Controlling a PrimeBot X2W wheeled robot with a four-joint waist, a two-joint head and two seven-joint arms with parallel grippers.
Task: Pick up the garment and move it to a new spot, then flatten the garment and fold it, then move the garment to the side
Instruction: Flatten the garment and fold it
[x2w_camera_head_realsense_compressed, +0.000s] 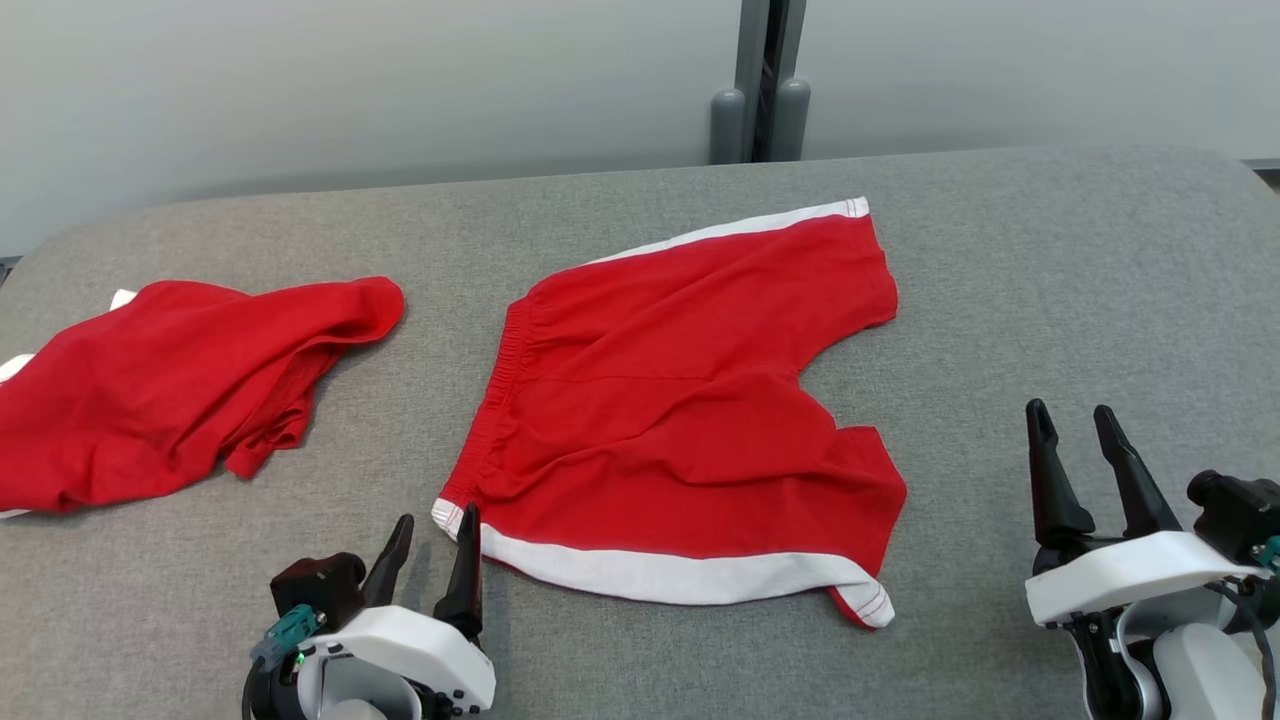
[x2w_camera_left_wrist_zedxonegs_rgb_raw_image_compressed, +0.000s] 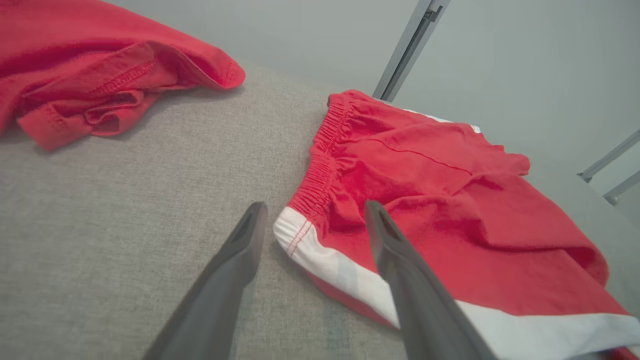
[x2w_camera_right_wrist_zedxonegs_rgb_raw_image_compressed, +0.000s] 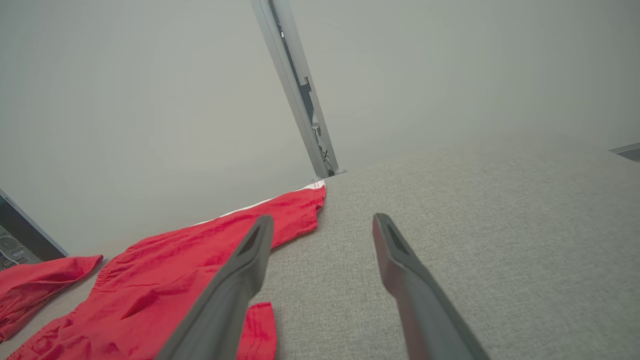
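Red shorts (x2w_camera_head_realsense_compressed: 680, 420) with white side stripes lie spread out, a little wrinkled, in the middle of the grey padded table (x2w_camera_head_realsense_compressed: 1050, 280). Their elastic waistband faces left. My left gripper (x2w_camera_head_realsense_compressed: 436, 520) stands open at the shorts' near-left corner. In the left wrist view the left gripper (x2w_camera_left_wrist_zedxonegs_rgb_raw_image_compressed: 315, 207) has one finger over the white band of the shorts (x2w_camera_left_wrist_zedxonegs_rgb_raw_image_compressed: 440, 200) and the other over bare table. My right gripper (x2w_camera_head_realsense_compressed: 1071, 412) is open and holds nothing, over bare table right of the shorts. The right wrist view shows the right gripper (x2w_camera_right_wrist_zedxonegs_rgb_raw_image_compressed: 323, 220) beside the shorts (x2w_camera_right_wrist_zedxonegs_rgb_raw_image_compressed: 175, 270).
A second red garment (x2w_camera_head_realsense_compressed: 150, 390) lies crumpled at the table's left end, also seen as a red heap (x2w_camera_left_wrist_zedxonegs_rgb_raw_image_compressed: 100, 55) and a red edge (x2w_camera_right_wrist_zedxonegs_rgb_raw_image_compressed: 35, 285). A grey post (x2w_camera_head_realsense_compressed: 765, 90) stands against the pale wall behind the table's far edge.
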